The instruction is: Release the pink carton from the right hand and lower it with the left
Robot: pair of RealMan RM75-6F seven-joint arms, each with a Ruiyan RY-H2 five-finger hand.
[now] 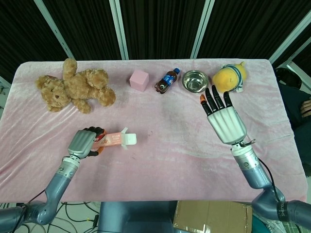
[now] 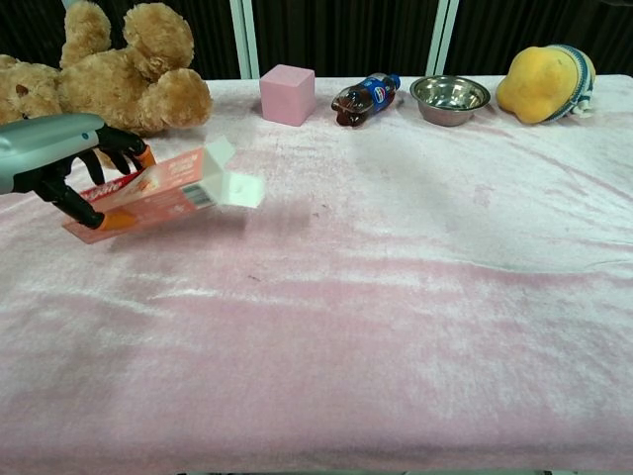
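My left hand (image 1: pixel 83 142) (image 2: pixel 59 168) grips the pink carton (image 1: pixel 115 140) (image 2: pixel 158 189) by its closed end, low over the left front of the table. The carton lies nearly flat, its white opened flaps (image 2: pixel 233 182) pointing toward the middle. Whether it touches the pink cloth (image 2: pixel 396 297) I cannot tell. My right hand (image 1: pixel 224 118) hovers far off on the right with fingers spread and nothing in it; only the head view shows it.
Along the back edge sit a brown teddy bear (image 1: pixel 77 87) (image 2: pixel 109 79), a pink cube (image 1: pixel 139 79) (image 2: pixel 288 94), a lying cola bottle (image 1: pixel 166 80) (image 2: pixel 362 98), a steel bowl (image 1: pixel 195 80) (image 2: pixel 449 99) and a yellow plush toy (image 1: pixel 229 77) (image 2: pixel 546 83).
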